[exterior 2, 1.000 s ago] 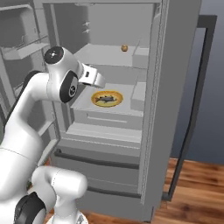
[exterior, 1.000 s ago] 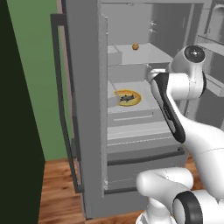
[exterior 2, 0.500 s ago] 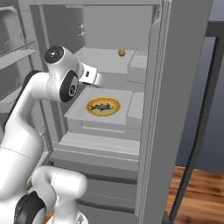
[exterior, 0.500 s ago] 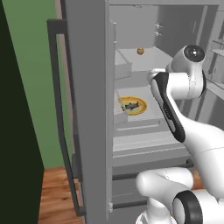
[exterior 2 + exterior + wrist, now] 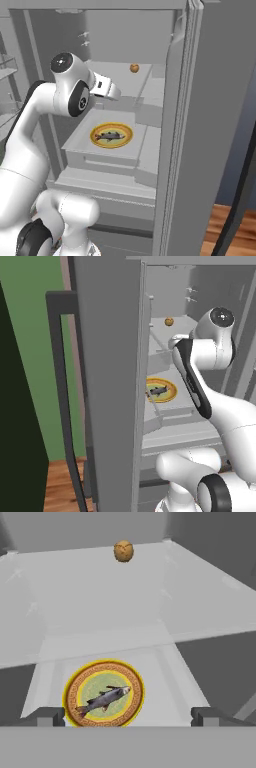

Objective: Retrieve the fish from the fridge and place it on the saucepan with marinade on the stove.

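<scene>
My gripper [image 5: 128, 716] hangs with its two dark fingertips wide apart and nothing between them, inside the open fridge [image 5: 210, 100]. Just beyond and below them lies the fish [image 5: 104, 699]: slim, dark grey, glossy, with paler flecks and small fins, lying slantwise across a round plate [image 5: 75, 687] with an orange-yellow patterned rim and a greenish centre. The plate sits on a smooth white shelf [image 5: 170, 677]. Farther back, on the higher flat shelf, rests a tiny, slightly mottled orange ball [image 5: 123, 551]
</scene>
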